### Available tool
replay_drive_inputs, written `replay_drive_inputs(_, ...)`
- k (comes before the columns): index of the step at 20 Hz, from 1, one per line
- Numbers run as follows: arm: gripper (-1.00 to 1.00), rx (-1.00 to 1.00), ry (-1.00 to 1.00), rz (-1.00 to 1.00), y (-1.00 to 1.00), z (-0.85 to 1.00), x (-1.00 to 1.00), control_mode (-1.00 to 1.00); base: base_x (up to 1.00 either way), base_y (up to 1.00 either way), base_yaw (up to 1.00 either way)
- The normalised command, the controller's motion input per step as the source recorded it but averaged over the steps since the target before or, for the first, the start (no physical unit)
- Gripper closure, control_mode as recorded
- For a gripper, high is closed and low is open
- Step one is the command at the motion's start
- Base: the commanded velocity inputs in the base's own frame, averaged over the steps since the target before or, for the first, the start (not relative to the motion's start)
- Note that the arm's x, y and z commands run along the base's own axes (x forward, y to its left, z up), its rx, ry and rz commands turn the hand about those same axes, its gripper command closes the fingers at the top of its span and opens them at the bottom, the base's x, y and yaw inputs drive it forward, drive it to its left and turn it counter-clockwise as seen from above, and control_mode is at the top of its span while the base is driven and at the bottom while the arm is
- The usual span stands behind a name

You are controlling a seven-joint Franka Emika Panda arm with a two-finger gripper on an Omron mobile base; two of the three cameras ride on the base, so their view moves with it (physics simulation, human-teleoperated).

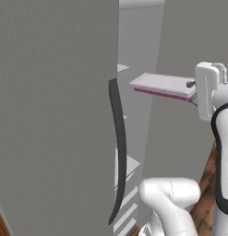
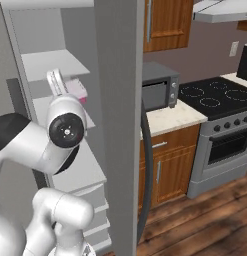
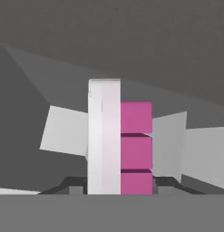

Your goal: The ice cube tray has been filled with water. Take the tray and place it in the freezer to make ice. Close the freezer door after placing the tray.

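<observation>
Pinched at one short end by the gripper [image 1: 193,87], the ice cube tray [image 1: 162,85] is held level before the freezer [image 1: 55,115]; thin, stiff, water-filled, easily spilled.

I was working in a home kitchen. From my right base camera I saw a black-topped electric stove [image 2: 215,95] with an oven below, a toaster oven [image 2: 160,89] on a pale stone counter [image 2: 170,120], wooden cabinets [image 2: 167,165], a wood plank floor [image 2: 210,220], and the open grey freezer [image 2: 117,125] with white shelves.
</observation>
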Motion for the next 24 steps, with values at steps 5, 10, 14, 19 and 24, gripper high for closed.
replay_drive_inputs(5,1.0,0.0,-0.09,0.0,0.23,0.15,0.44,-1.0,0.0,0.0,0.0)
replay_drive_inputs(10,1.0,0.0,-0.03,0.0,0.13,0.06,0.49,-1.0,0.0,0.0,0.0)
replay_drive_inputs(14,1.0,0.0,0.0,0.0,0.1,0.09,0.47,-1.0,0.0,0.0,0.0)
replay_drive_inputs(19,1.0,0.0,0.0,0.0,0.14,0.09,0.51,-1.0,0.0,0.0,0.0)
replay_drive_inputs(24,1.0,0.0,0.0,0.0,0.19,0.07,0.44,-1.0,0.0,0.0,0.0)
